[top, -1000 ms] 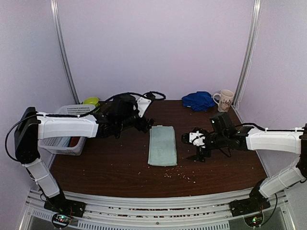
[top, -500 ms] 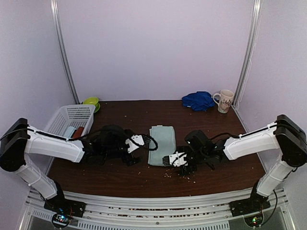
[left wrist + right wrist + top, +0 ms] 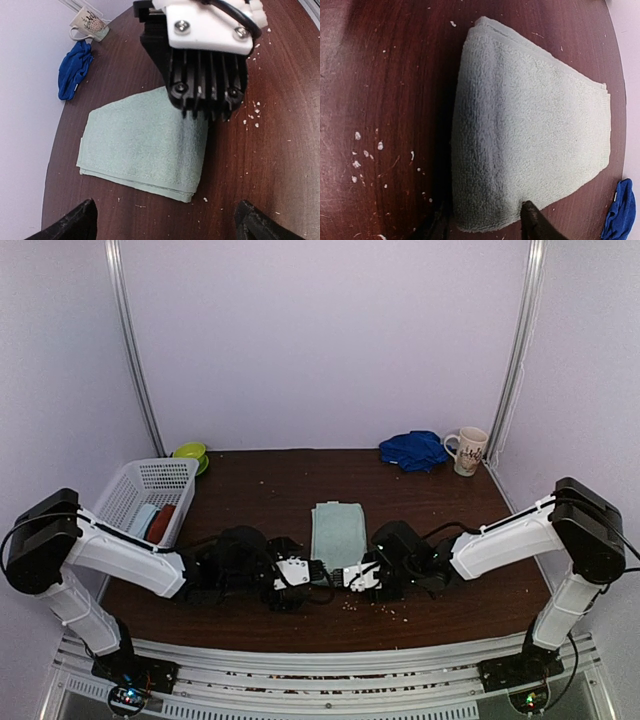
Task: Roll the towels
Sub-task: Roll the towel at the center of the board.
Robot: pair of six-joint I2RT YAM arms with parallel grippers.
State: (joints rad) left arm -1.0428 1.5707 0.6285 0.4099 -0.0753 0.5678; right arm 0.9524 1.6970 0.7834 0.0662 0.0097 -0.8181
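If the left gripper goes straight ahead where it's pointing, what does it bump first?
Probably the mint-green towel, whose corner lies just ahead of the left gripper; the right gripper sits beyond.

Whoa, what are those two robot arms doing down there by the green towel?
They're starting to roll the green towel. Both arms reach low at the near end of the mint-green towel, lying flat on the table. The left gripper is wide open, just short of it. The right gripper has its fingers either side of the near right corner, not clearly pinching. The blue towel sits bunched at the back by the mug, untouched.
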